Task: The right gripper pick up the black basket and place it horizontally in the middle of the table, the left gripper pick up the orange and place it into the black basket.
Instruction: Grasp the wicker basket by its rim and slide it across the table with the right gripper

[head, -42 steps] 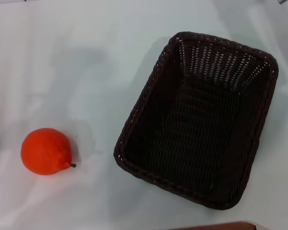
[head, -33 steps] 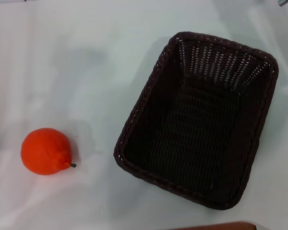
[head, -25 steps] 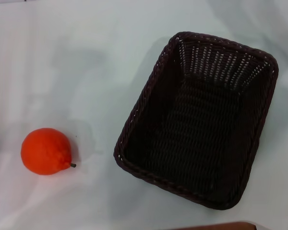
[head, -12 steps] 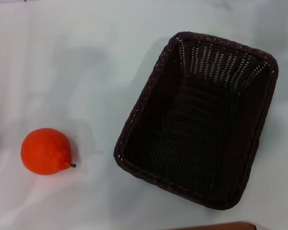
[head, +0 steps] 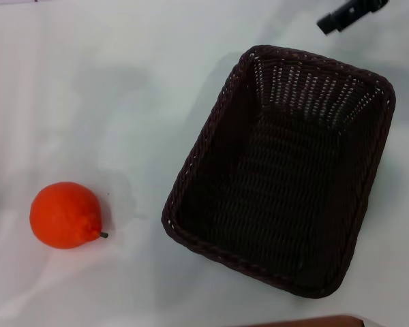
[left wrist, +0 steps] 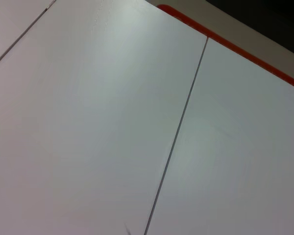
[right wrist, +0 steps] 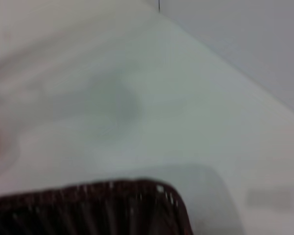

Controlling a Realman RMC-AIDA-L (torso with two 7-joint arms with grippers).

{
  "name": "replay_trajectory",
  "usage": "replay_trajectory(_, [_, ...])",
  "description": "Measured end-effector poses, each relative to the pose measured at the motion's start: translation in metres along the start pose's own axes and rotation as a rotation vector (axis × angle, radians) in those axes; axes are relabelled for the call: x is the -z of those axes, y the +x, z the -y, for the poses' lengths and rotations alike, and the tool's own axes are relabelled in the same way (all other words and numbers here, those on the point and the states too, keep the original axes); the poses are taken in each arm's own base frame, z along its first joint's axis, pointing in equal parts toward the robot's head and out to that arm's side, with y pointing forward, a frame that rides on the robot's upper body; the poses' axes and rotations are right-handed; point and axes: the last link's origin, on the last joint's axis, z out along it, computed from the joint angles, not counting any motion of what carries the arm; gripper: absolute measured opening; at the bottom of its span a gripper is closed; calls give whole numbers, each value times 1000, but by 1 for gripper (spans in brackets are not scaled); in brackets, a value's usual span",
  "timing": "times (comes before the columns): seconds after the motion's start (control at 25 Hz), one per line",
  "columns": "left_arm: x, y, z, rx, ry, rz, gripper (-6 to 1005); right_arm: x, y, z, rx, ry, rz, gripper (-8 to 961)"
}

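The black basket [head: 286,177] stands on the white table [head: 123,109] right of the middle, tilted off square, its long side running near to far. It is empty. Its braided rim also shows in the right wrist view [right wrist: 112,200]. The orange [head: 65,214] lies on the table at the near left, stem pointing right, well apart from the basket. The right gripper [head: 347,13] shows as a black tip at the far right edge of the head view, just beyond the basket's far rim. The left gripper is out of view.
A brown strip [head: 307,321] runs along the near edge in the head view. The left wrist view shows white panels with a thin seam [left wrist: 176,137] and a red-orange strip [left wrist: 235,46] at an edge.
The right gripper's black tip has come into the head view at the far right, above the basket's far rim. The basket and the orange have not moved.
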Motion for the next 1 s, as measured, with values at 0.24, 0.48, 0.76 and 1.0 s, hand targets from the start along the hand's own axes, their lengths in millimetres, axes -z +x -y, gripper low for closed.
replay_trajectory(0.24, [1,0,0,0,6,4,885,-12,-9,3,-9,15,58,896])
replay_trajectory(0.48, [1,-2,0,5,3,14,885,-35,-20,3,8,7,112,897])
replay_trajectory(0.76, [1,-3,-1,11,5,17,885,-66,-32,8,12,42,152,871])
replay_trajectory(1.0, [1,-4,-1,11,7,20,885,-80,-34,12,44,51,158,727])
